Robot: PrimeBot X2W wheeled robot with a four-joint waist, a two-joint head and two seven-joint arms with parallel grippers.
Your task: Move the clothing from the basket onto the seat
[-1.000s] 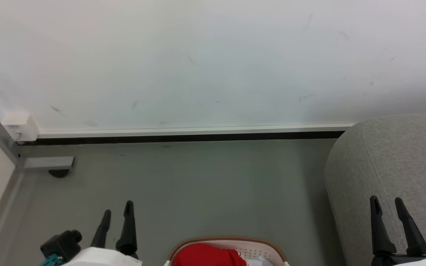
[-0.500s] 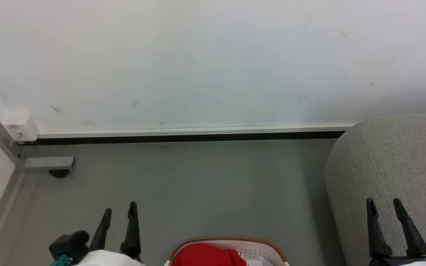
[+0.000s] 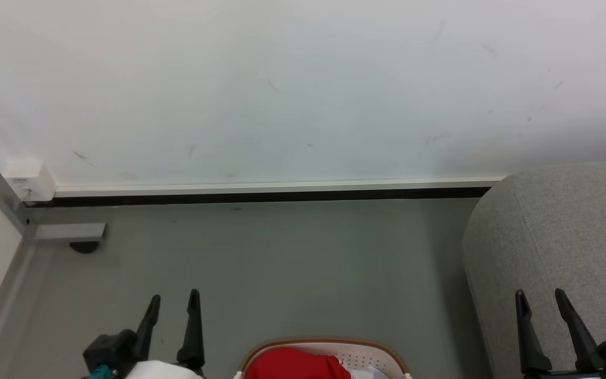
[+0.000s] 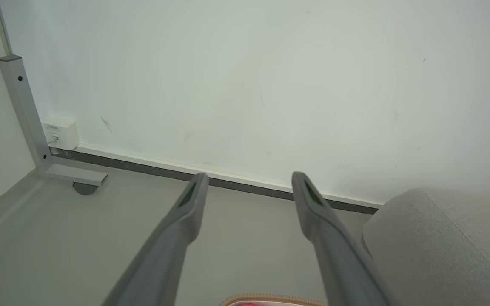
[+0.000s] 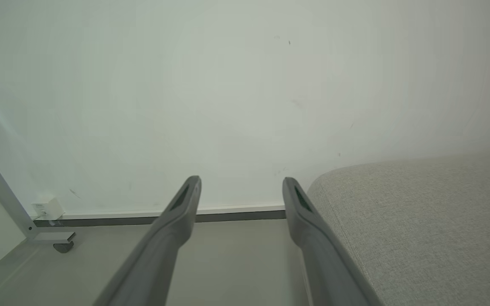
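- Head view: red clothing (image 3: 292,364) heaped in perforated white basket (image 3: 324,341), bottom centre, on floor (image 3: 292,263) near seat (image 3: 561,226).
- Left end effector (image 3: 174,295), right end effector (image 3: 538,291): both released, empty.
- Right wrist view: seat's grey woven weave, rounded edge.

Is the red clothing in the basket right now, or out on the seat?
In the basket. The clothing lies inside the basket, within its brown rim at the head view's bottom edge, apart from the grey seat.

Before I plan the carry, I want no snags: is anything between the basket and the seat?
Nothing visible: bare floor separates the basket, holding the clothing, from the seat to its right.
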